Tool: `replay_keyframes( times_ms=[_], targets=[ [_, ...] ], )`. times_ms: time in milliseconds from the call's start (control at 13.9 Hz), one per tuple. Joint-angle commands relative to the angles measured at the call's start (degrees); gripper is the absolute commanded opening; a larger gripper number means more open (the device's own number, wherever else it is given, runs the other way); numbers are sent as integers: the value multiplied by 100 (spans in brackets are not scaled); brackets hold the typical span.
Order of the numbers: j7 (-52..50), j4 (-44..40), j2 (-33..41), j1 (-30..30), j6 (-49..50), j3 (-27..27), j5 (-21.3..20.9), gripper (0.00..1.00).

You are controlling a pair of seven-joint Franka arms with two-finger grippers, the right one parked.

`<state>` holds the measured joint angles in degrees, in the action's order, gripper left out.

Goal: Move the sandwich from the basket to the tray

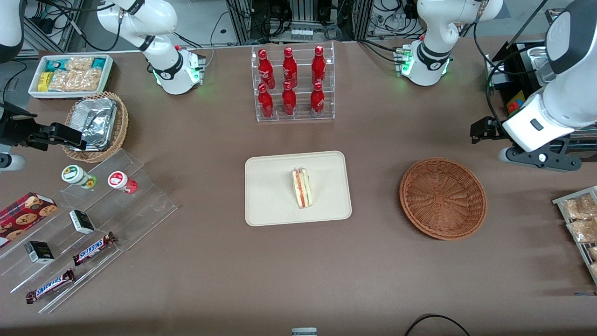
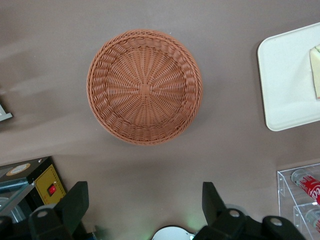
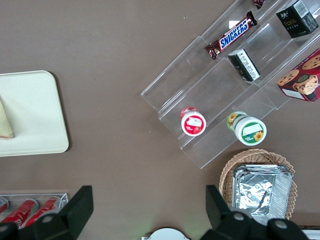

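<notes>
Nearest my wrist camera, the gripper (image 2: 145, 210) shows both fingers (image 2: 75, 202) spread wide with nothing between them — it hangs high over the table, off to the side of the basket (image 1: 443, 198) and farther from the front camera than it. That basket sits bare. Well apart from the basket, toward the parked arm's end, the sandwich (image 1: 302, 188) rests on its edge near the middle of the tray (image 1: 266, 205). I judge the placing done — what remains is to hold the arm clear, high enough not to clip the basket's rim.
</notes>
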<state>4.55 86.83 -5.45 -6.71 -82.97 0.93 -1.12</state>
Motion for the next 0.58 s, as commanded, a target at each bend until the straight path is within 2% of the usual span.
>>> replay_keyframes(
  times_ms=[0, 360, 504],
  targets=[
    [2, 177, 254, 30, 150, -128, -73, 100],
    [2, 194, 473, 56, 194, -392, -73, 100],
    [2, 405, 684, 398, 194, -357, -55, 100]
  ],
)
